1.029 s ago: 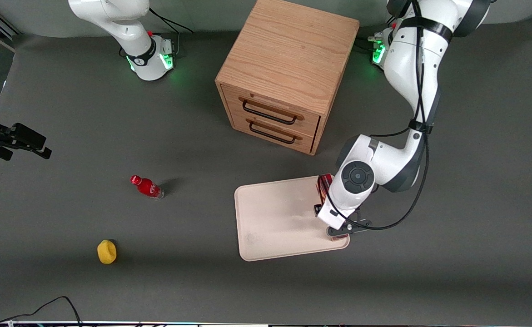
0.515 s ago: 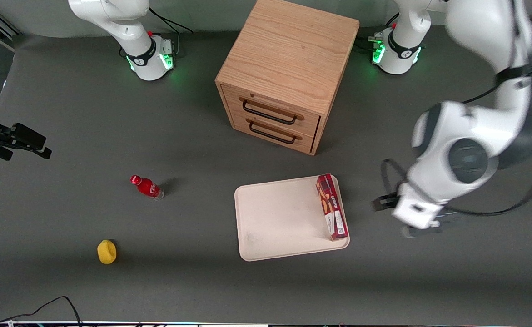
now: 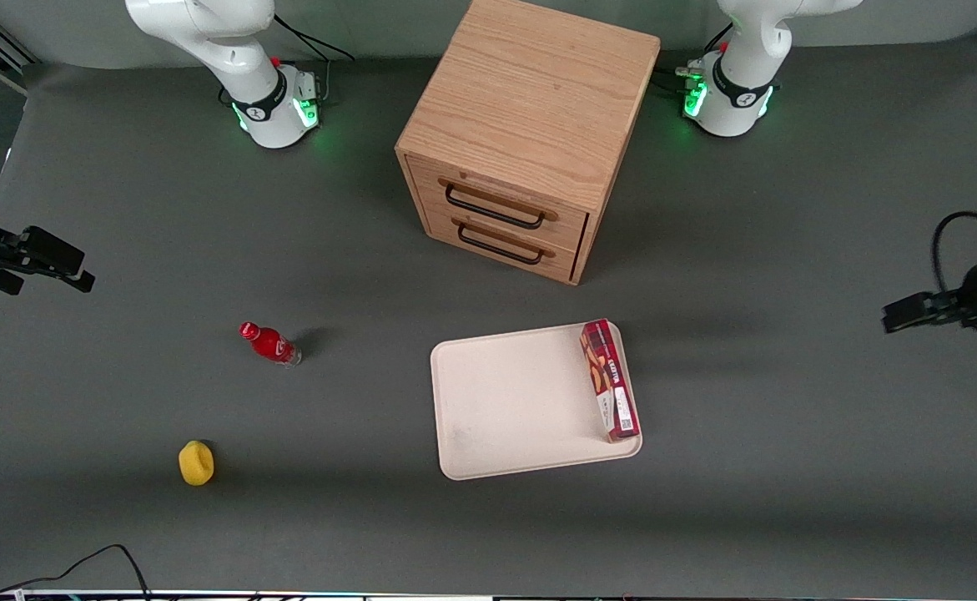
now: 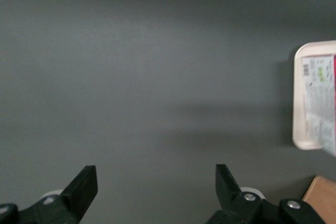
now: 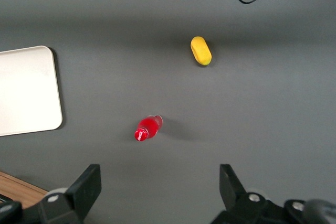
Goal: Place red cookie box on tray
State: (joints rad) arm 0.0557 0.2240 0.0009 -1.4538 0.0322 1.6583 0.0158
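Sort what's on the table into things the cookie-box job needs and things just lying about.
Job:
red cookie box, standing along the tray's edge nearest the working arm
tray
gripper, open, empty, over bare table toward the working arm's end

Lying about:
small red bottle
yellow object
wooden drawer cabinet

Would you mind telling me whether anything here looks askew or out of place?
Slightly: the red cookie box stands on its long narrow side on the tray, hard against its rim toward the working arm, not centred. The gripper is open above bare table, well clear.
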